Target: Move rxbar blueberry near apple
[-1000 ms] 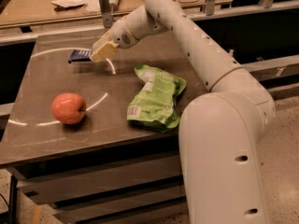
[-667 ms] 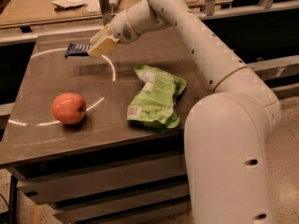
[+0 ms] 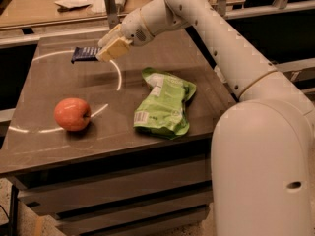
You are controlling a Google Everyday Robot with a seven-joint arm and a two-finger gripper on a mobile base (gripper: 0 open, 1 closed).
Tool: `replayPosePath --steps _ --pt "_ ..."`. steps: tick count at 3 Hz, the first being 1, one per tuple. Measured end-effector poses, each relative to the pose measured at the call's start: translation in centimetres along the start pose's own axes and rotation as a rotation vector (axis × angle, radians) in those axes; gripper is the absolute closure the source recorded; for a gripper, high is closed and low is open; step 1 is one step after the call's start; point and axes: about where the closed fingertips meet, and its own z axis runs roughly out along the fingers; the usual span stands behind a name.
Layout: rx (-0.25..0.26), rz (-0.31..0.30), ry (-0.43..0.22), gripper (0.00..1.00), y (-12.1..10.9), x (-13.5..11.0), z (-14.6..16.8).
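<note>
Clamping down with the gripper (image 3: 102,53) on the right end of the rxbar blueberry (image 3: 84,54), over the far left part of the table (image 3: 54,82), near its back edge. Holding the dark blue bar roughly level, jutting leftward out of the tan fingers (image 3: 115,45); hanging well clear of the tabletop. Reaching in from the right by way of the long white arm (image 3: 206,28), stretching across from the robot's bulky body (image 3: 261,171) in the foreground.

Judging the pick-up as done and the carry across as not yet made. Finding the apple (image 3: 72,114) well apart from the bar, at the front left of the table, red-orange, resting alone with nothing touching it. Leaving, then, the greater part of the job: bringing the bar forward and slightly leftward, lowering it just beside the apple, and letting go. Noting the light-green snack bag (image 3: 164,101), crumpled, in the middle of the table, lying to the right of that path and not across it.

Counting up: one rxbar blueberry, one apple, one green snack bag, one table, one arm ending in one gripper. Spotting pale curved lines (image 3: 118,77) on the tabletop, at least two. Making out also a workbench (image 3: 49,6) behind the table, carrying clutter too small for telling apart.
</note>
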Motion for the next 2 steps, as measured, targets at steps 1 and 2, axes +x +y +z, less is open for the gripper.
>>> replayPosePath --steps 1,2 --pt "-0.007 0.004 0.004 1.0 1.7 0.1 -0.4" --pt "-0.015 0.005 0.012 1.0 3.6 0.1 -0.5"
